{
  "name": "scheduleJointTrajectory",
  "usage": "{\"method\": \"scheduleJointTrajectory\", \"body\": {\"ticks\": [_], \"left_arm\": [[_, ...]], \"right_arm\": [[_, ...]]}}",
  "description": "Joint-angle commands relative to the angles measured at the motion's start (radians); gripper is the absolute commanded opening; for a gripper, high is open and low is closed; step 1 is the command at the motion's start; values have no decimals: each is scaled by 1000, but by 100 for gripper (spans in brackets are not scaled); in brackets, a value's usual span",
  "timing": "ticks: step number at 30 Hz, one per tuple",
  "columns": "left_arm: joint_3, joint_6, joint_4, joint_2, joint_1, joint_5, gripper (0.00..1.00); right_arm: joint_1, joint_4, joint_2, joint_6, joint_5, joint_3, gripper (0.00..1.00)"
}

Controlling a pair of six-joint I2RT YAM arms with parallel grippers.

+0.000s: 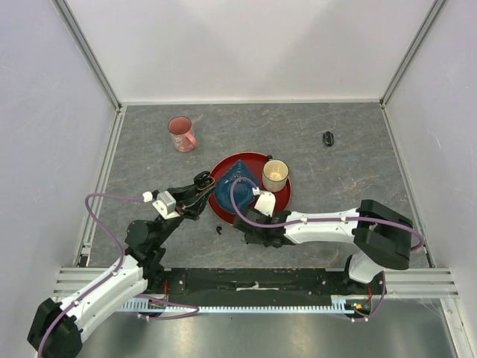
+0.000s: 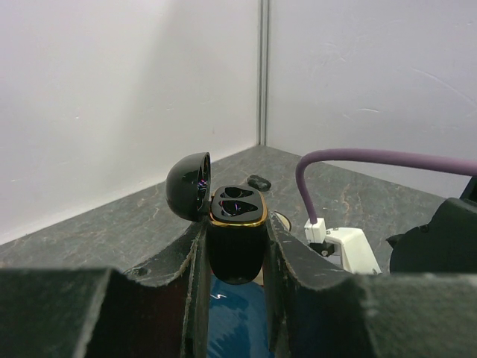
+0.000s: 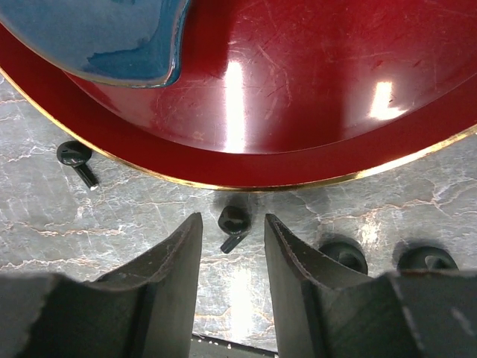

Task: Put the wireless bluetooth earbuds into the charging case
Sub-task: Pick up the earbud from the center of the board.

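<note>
From above, a red plate (image 1: 253,158) on the counter (image 1: 335,194) holds a blue piece (image 1: 231,190) and a pale cup (image 1: 275,175), and a pink cup (image 1: 182,134) stands apart behind it. In the left wrist view, the left hand (image 2: 235,257) squeezes the charging case (image 2: 237,224), which stands up with its lid (image 2: 188,186) open and two dark holes showing. In the right wrist view, the right hand (image 3: 232,231) is open with one tiny black earbud (image 3: 232,218) lying between its fingertips by the plate's edge, and one more earbud lies nearby on the counter.
</note>
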Motion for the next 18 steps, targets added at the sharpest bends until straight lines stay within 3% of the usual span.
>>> {"method": "scheduleJointTrajectory", "body": {"ticks": [1,18], "left_arm": [[-1,45,26,0,-3,-28,2],[1,50,28,10,-3,-53,2]], "right_arm": [[7,-23,25,4,26,47,44],[12,-94,101,-46,38,111,35]]}}
